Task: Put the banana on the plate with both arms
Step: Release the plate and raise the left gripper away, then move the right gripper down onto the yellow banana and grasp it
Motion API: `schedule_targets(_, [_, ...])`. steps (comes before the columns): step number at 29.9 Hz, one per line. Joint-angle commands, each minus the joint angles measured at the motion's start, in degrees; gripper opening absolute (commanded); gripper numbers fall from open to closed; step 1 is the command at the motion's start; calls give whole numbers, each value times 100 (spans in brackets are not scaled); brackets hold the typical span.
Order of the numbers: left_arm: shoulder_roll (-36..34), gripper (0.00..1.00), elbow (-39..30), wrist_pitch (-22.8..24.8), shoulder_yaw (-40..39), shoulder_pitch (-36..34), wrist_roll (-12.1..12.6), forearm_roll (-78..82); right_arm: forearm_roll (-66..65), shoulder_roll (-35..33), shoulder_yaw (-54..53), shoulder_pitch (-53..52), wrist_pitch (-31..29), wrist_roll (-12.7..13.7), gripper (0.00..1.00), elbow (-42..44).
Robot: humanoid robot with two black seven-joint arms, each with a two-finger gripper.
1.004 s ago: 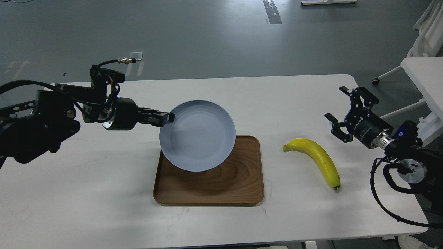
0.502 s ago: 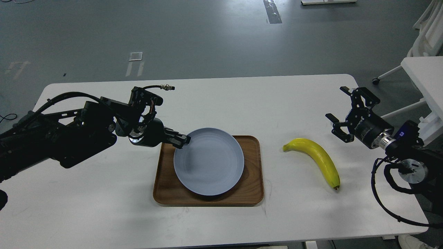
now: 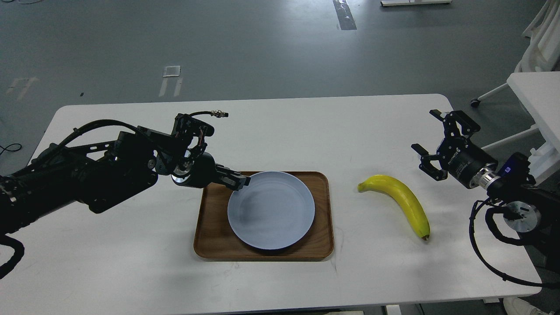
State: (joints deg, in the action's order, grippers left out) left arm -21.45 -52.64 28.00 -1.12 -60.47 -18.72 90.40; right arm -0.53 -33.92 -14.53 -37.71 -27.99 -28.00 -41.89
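Observation:
The pale blue-grey plate (image 3: 271, 211) lies nearly flat on the brown wooden tray (image 3: 211, 236) at the table's middle. My left gripper (image 3: 241, 181) is shut on the plate's upper left rim. The yellow banana (image 3: 404, 200) lies on the white table to the right of the tray, stem end toward the tray, dark tip toward me. My right gripper (image 3: 431, 144) is open and empty, hovering above the table a little right of and behind the banana's stem end.
The white table (image 3: 131, 253) carries only the tray, plate and banana. Its right edge runs close under my right arm. A second white table (image 3: 536, 94) and chair legs stand beyond the right edge.
My left gripper has carried the plate from held up and tilted down and to the right onto the tray. The right arm and the banana have not moved.

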Motion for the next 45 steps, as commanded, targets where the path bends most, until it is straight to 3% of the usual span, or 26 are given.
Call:
schedule_targets(1, [-8, 98, -9, 0, -81, -53, -17, -66, 0, 0, -6, 1, -1, 0, 100, -4])
schedule_targets(6, [-122, 98, 8, 0, -240, -193, -61, -1464, 0, 0, 3, -8, -1, 0, 100, -12])
schedule_targets(10, [-552, 98, 8, 0, -810, -88, -114, -4180, 0, 9, -6, -8, -1, 0, 100, -4])
schedule_targets(13, [-772, 98, 8, 0, -1083, 245, -351, -5609, 0, 9, 3, -8, -1, 0, 100, -4])
schedule_targets(16, [-1009, 98, 8, -57, -1565, 771, -894, -6594, 0, 9, 3, 9, -1, 0, 100, 14])
schedule_targets(21, [-1150, 98, 8, -304, -2522, 1860, -928, -6834, -9, 0, 12, 9, -1, 0, 100, 5])
schedule_targets(24, [-1142, 98, 8, -225, -3339, 2651, -928, -6991, -44, -53, 12, 1, -1, 0, 100, -65])
schedule_targets(28, [-1089, 98, -1, -6, -3869, 3145, -923, -7001, -455, -306, 20, -78, -1, 0, 100, -301])
schedule_targets(35, [-1071, 98, -1, 0, -4116, 3305, -914, -7010, -2301, -993, 485, -1070, -1, 0, 100, -1120])
schedule_targets(45, [-1098, 98, -36, 0, -4116, 3296, -896, -6992, -4955, -941, 3666, -3962, -1, 0, 100, -1375])
